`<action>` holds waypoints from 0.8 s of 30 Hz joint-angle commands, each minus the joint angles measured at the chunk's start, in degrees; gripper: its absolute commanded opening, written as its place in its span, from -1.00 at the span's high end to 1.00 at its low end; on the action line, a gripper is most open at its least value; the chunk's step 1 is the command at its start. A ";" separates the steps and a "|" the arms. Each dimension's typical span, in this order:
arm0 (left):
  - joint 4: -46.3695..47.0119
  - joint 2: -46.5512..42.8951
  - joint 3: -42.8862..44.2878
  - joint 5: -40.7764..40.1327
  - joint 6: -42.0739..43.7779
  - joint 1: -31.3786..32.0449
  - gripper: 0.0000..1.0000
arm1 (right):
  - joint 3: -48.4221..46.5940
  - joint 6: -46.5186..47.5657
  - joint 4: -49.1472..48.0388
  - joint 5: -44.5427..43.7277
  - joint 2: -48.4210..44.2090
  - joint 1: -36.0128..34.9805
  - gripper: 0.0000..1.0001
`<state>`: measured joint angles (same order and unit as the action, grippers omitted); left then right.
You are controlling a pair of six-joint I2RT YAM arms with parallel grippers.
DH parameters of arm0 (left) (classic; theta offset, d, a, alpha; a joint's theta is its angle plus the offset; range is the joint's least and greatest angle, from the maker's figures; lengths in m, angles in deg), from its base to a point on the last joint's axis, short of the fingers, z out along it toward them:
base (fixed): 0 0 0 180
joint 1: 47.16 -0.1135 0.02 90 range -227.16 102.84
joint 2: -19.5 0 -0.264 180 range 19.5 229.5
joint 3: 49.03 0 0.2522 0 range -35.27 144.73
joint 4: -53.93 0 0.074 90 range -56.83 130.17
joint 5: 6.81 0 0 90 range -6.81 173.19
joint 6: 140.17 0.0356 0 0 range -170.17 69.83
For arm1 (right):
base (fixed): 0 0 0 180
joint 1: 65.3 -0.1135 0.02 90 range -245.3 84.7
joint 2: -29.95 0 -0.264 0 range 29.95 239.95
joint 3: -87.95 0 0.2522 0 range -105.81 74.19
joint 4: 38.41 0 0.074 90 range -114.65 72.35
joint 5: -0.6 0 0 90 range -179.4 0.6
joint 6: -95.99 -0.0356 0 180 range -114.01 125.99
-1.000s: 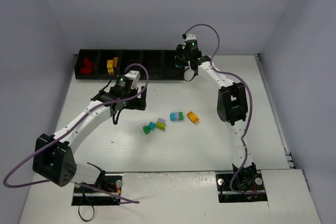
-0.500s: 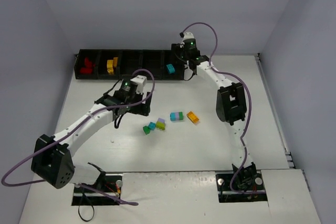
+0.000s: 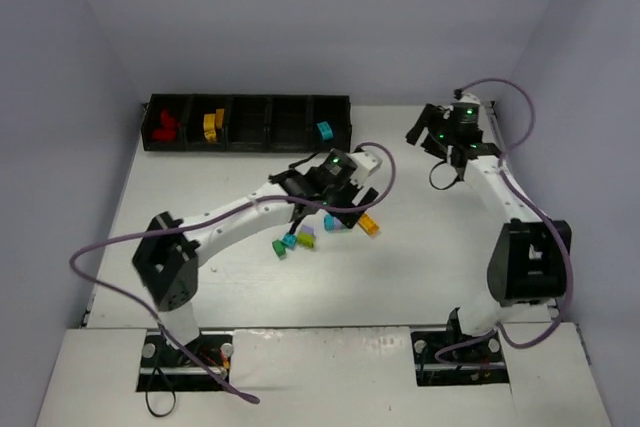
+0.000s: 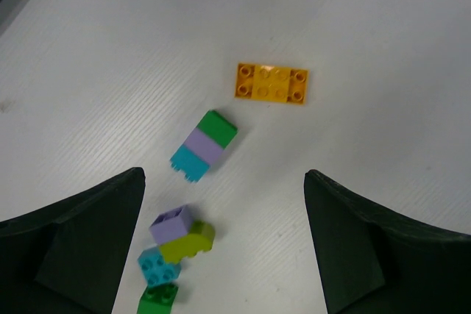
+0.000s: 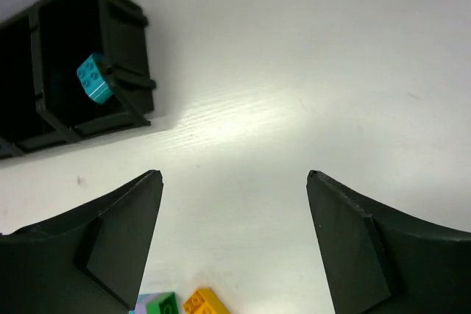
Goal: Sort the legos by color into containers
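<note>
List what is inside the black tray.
From the left: red bricks in the first compartment, yellow bricks in the second, one cyan brick in the fifth. The third and fourth look dark; the tray wall partly hides their floors.

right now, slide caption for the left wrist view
Open left gripper hovers over loose legos on the white table.

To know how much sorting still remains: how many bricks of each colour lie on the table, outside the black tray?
orange brick: 1
green bricks: 2
lilac bricks: 2
cyan bricks: 2
lime brick: 1
Total: 8 on the table. One green, one lilac and one cyan are joined in a stack.
</note>
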<state>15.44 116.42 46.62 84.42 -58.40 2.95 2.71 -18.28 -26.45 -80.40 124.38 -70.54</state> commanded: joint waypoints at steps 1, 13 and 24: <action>-0.48 6.07 9.83 -2.29 2.34 2.53 -0.65 | 6.43 -4.98 1.53 0.67 -11.16 2.06 -0.52; -4.10 25.32 24.11 -1.50 2.34 5.53 -0.66 | 24.28 -9.39 8.48 4.72 -25.87 13.06 -0.61; -4.80 30.78 24.99 -2.64 2.43 5.44 -0.66 | 24.90 -8.42 8.48 5.77 -27.37 13.14 -0.61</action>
<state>10.65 148.53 69.56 82.87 -56.39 8.24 28.28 -26.61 -16.24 -75.62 98.90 -57.44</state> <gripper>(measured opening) 0.829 0.805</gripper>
